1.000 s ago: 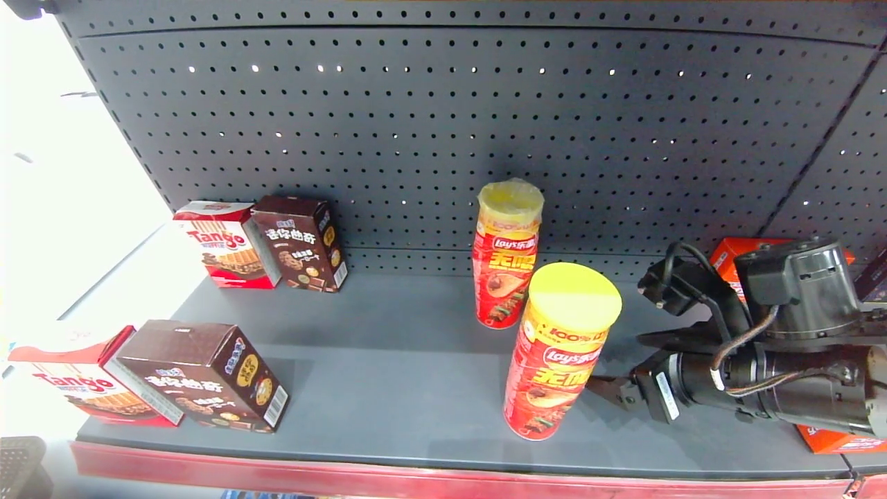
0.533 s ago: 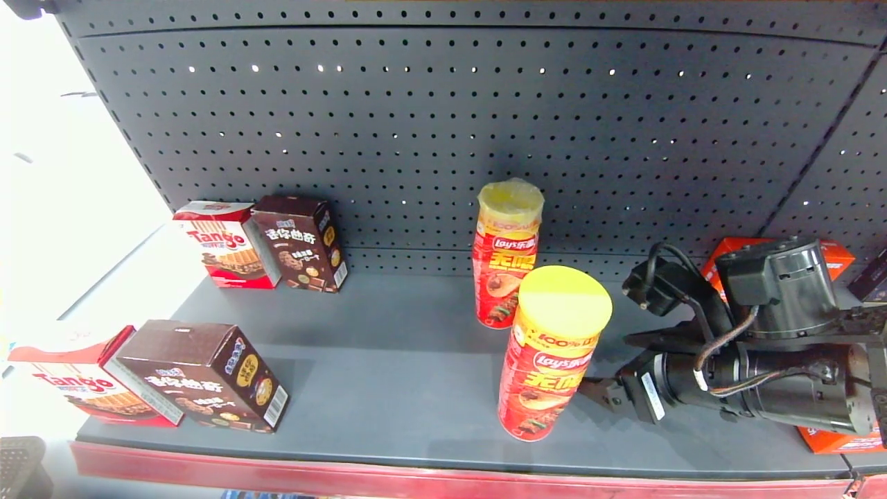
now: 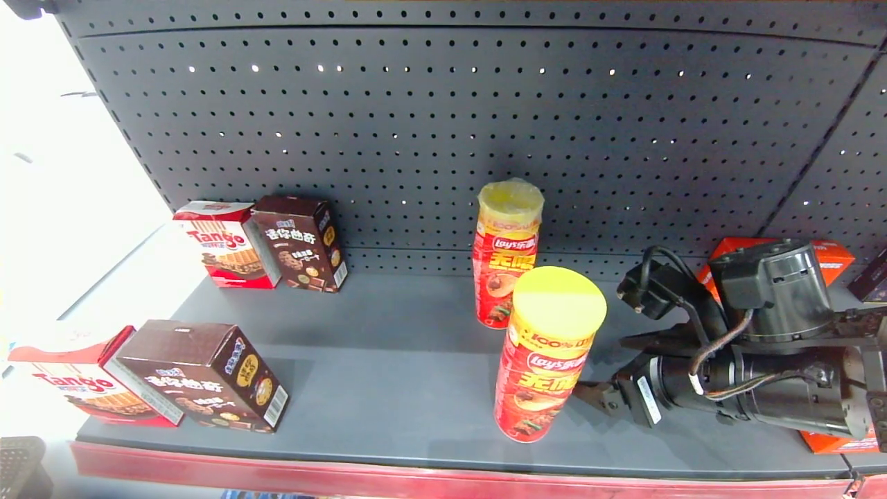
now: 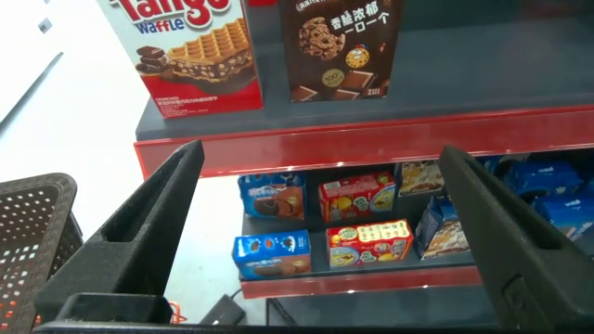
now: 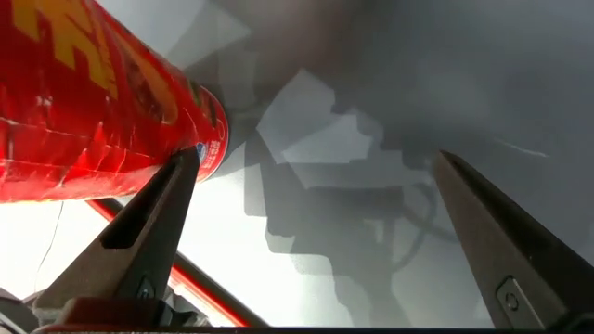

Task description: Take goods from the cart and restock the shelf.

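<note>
Nearest, the left gripper (image 4: 320, 148) hangs below and in front of the shelf's red front lip (image 4: 371, 139), its 2 fingers spread wide with nothing between them. A dark mesh basket (image 4: 28, 232) sits at its 9 o'clock, and small packs (image 4: 357, 199) line a lower shelf beyond it.

On the grey shelf (image 3: 388, 374), at the front edge toward 9 o'clock, a front wafer box (image 3: 76, 384) and a brown front cookie box (image 3: 208, 374) stand side by side, touching.

Toward 3 o'clock along the same front strip, the front chips can (image 3: 547, 353), red with a yellow lid, stands on its base near the lip. The right gripper (image 3: 610, 367) lies low at the can's 3 o'clock, pointing toward 9 o'clock, with its 2 fingers parted and gripping nothing. In the right wrist view the can's lower end (image 5: 121, 121) sits right at the tip of 1 finger (image 5: 158, 213); whether they touch I cannot tell. The right gripper's (image 5: 316, 158) other finger is well apart from the can.

At the can's 11 o'clock, the rear chips can (image 3: 507, 253) stands upright near the back wall, just beside it.

An orange box (image 3: 828, 253) peeks out behind the right arm at 3 o'clock.

Far back at 10 o'clock, a rear wafer box (image 3: 222, 242) and a rear cookie box (image 3: 301, 242) stand together against the grey pegboard (image 3: 416, 125).
</note>
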